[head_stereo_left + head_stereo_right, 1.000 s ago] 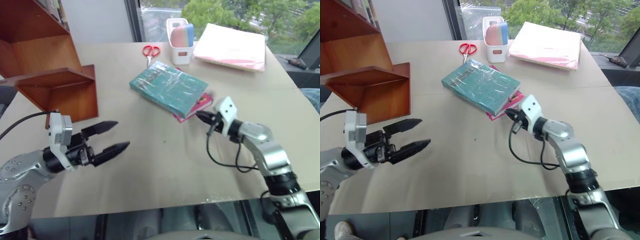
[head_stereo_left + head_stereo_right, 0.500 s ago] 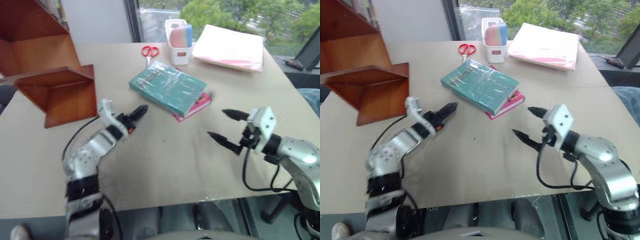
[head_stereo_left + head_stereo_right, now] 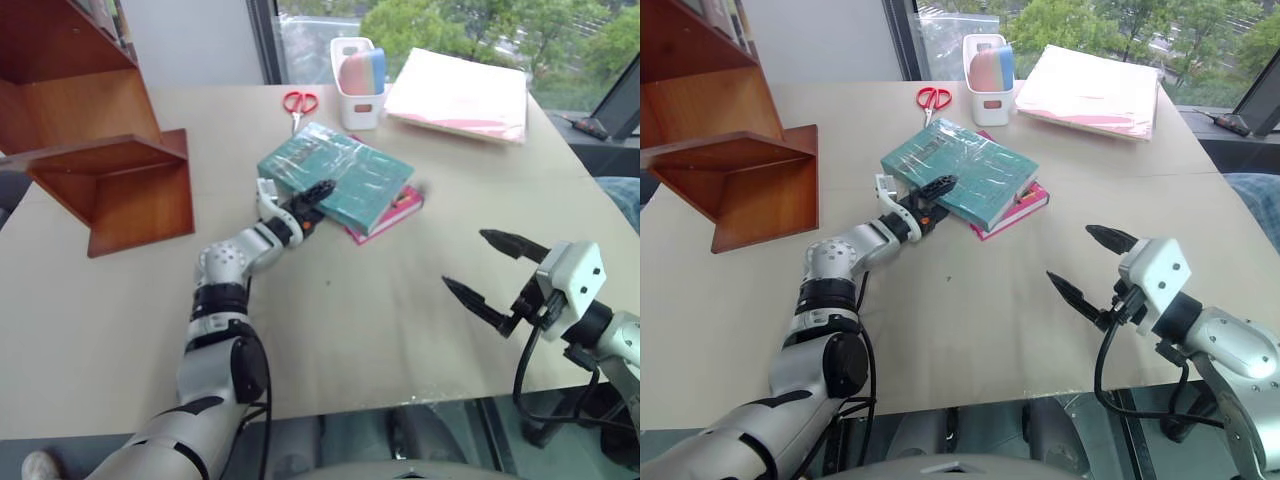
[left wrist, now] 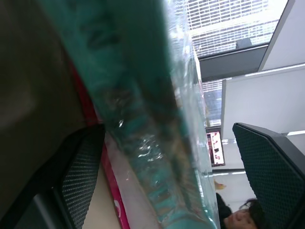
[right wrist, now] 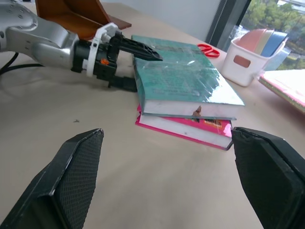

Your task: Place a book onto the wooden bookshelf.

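I see the thick teal-green, plastic-wrapped book [image 3: 340, 176] lying at upper centre of the head view, stacked on a thinner bright pink book [image 3: 392, 211] on the beige table [image 3: 340, 320]. My left gripper [image 5: 127, 64] stands spread wide around its near long edge, one black finger over the cover, one beside the edge, not clamped. My right gripper [image 3: 492, 270] hangs splayed at lower right, empty. The reddish-brown wooden bookshelf [image 3: 110, 170] sits upper left.

We see our left gripper [image 3: 932, 196] stretched forward with fingers spread, one above the other; our right gripper [image 3: 492, 270] hangs near, fingers wide apart.
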`<state>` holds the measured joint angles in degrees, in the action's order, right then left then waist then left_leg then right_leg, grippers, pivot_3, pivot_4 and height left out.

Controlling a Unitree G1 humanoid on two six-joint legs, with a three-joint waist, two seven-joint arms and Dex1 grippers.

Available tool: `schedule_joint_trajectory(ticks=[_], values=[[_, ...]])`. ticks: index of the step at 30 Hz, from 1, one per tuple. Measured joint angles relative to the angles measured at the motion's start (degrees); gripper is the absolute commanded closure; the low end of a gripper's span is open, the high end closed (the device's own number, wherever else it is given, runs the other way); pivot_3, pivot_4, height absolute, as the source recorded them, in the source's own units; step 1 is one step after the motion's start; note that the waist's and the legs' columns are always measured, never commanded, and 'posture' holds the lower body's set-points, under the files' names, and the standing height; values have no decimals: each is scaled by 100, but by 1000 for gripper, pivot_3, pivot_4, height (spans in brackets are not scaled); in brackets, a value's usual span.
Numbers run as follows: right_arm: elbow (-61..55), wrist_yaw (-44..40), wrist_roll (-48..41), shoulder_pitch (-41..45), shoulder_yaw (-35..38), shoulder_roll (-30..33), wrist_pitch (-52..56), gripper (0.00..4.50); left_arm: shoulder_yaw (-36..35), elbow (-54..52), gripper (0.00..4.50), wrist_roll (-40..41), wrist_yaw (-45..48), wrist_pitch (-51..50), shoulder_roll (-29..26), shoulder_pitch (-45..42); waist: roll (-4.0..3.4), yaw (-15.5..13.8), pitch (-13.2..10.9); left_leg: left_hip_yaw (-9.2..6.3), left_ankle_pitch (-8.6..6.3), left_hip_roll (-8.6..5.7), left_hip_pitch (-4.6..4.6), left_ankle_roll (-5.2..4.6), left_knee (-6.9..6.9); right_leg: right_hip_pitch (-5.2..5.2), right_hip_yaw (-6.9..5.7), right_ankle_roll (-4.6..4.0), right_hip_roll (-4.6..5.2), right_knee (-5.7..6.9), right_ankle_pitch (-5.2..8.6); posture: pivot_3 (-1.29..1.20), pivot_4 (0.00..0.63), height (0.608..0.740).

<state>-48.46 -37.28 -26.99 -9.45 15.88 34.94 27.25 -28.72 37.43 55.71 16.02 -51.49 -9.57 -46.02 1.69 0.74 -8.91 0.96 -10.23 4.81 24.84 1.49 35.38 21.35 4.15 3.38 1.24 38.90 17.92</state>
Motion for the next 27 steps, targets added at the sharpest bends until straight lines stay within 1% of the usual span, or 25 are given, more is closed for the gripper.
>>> schedule_joint_trajectory(ticks=[1,2,3,4,5,8,9,10,21,25,27], values=[[-31,19,0,-42,20,0,-11,0,-61,7,520,15,-19,13,33,-5,0,-2,0,0,0,0,0,0,0,0,0,0,0,0,0,0,150,740],[-40,33,-1,-65,31,0,-14,0,-151,8,818,48,-96,14,71,-7,0,-3,0,0,0,0,0,0,0,-1,0,0,0,0,0,0,150,740],[-41,50,-1,-92,36,0,-14,0,-272,6,1235,100,-175,11,131,-7,0,-4,0,0,0,0,-1,0,0,-1,0,0,1,0,0,0,150,740],[-42,70,-1,-105,37,1,-14,0,-358,1,1746,151,-268,-1,180,-1,0,-4,0,0,0,0,-1,0,0,-1,0,0,1,1,0,0,150,740],[-44,97,-2,-109,39,3,-14,0,-465,-42,2130,209,-371,-34,229,23,0,-4,0,0,0,0,-2,0,0,-1,0,0,1,1,0,0,150,740],[-53,153,-13,-137,45,7,-14,0,-622,-205,3496,380,-565,-71,330,89,0,-2,0,0,0,0,-2,0,0,-2,0,0,1,0,0,0,150,740],[-53,164,-14,-149,45,17,-14,0,-695,-279,4176,487,-638,-77,383,107,0,1,0,0,0,0,-3,1,0,-3,0,0,1,0,0,0,150,740],[-54,166,-14,-150,45,21,-14,0,-709,-301,4356,512,-654,-78,392,114,0,1,0,0,0,0,-4,1,0,-4,0,0,1,1,0,0,150,740],[-1,222,-9,166,-137,88,-12,0,-759,-975,4356,790,-1134,-122,562,423,0,2,1,-1,1,0,-9,1,1,-7,0,0,1,2,0,0,150,740],[40,280,-14,422,-249,97,23,0,-652,-1813,4356,998,-1183,-350,571,855,-1,12,0,-1,1,0,-7,3,0,-6,1,0,1,1,0,0,150,740],[75,307,-22,540,-272,97,55,0,-405,-2439,4356,1058,-992,-542,464,1115,0,1,-1,-2,5,0,-5,10,-2,-4,0,0,1,1,0,0,150,740]])
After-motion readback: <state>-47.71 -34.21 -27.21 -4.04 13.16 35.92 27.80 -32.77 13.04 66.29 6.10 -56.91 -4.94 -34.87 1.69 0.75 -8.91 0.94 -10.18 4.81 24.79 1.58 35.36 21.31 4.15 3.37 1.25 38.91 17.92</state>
